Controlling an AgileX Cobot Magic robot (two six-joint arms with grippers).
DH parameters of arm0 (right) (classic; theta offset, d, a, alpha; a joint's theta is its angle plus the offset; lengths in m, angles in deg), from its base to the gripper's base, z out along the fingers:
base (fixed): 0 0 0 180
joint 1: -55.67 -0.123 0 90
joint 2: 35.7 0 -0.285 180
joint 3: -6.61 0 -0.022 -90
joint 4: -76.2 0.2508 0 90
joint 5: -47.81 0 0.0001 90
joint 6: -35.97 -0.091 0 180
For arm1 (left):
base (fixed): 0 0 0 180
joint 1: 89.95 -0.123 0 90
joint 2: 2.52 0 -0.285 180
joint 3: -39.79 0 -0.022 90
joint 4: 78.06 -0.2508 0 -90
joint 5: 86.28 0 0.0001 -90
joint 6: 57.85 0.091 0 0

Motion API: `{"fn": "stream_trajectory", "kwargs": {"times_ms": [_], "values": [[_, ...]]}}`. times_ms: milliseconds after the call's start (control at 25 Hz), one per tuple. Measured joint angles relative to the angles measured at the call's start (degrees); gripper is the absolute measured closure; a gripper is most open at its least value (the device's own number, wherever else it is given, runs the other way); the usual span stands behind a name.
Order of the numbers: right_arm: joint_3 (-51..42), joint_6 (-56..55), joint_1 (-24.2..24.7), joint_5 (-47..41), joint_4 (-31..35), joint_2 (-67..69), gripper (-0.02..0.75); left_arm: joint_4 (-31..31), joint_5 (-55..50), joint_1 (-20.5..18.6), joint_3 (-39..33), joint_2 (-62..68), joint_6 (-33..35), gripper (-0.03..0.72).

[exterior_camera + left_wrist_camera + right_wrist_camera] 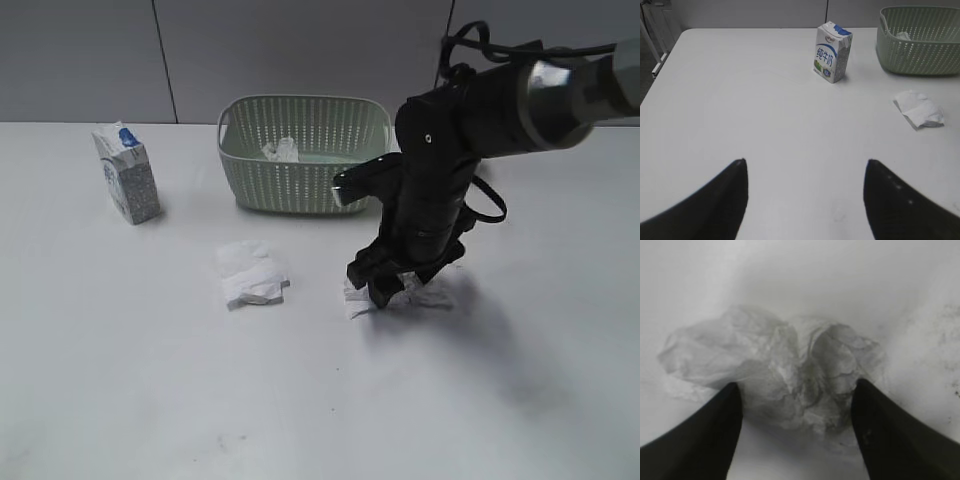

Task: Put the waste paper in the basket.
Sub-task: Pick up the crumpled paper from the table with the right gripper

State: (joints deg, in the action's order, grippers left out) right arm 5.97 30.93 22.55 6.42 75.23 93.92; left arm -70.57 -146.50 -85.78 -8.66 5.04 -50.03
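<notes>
The pale green basket [305, 180] stands at the back middle of the table, with one crumpled white wad [282, 150] inside; it also shows in the left wrist view [920, 50]. A flatter wad [250, 275] lies on the table in front of the basket and shows in the left wrist view [919, 108]. A ragged wad [425, 293] lies under my right gripper [385, 285]. In the right wrist view this wad [785, 372] sits between the open fingers [797, 390], which straddle it at table level. My left gripper [806, 165] is open and empty over bare table.
A white-and-blue milk carton [126, 173] stands upright at the left, also in the left wrist view [832, 51]. The table's left edge [660, 70] shows in the left wrist view. A grey wall is behind the table.
</notes>
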Motion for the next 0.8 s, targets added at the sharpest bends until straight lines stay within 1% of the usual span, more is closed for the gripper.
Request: {"fn": "stream_trajectory", "kwargs": {"times_ms": [80,200,360,400,440,680,800], "values": [[0.18,-0.07,0.00,0.12,0.07,0.38,0.256,0.00,0.00,0.00,0.00,0.00,0.00,0.143],[0.44,-0.07,0.00,0.16,0.26,0.53,0.365,0.00,0.00,0.00,0.00,0.00,0.00,0.146],[2.26,-0.07,0.00,-0.85,0.50,1.19,0.624,0.00,0.00,0.00,0.00,0.00,0.00,0.146],[3.12,-0.07,0.00,-1.62,0.97,1.32,0.678,0.00,0.00,0.00,0.00,0.00,0.00,0.146],[4.38,-0.07,0.00,-2.55,1.37,1.32,0.705,0.00,0.00,0.00,0.00,0.00,0.00,0.146],[15.82,-0.07,0.00,-6.18,7.51,0.17,0.722,0.00,0.00,0.00,0.00,0.00,0.00,0.153],[22.98,0.05,0.00,-6.22,8.74,-0.94,0.722,0.00,0.00,0.00,0.00,0.00,0.00,0.156]]}}
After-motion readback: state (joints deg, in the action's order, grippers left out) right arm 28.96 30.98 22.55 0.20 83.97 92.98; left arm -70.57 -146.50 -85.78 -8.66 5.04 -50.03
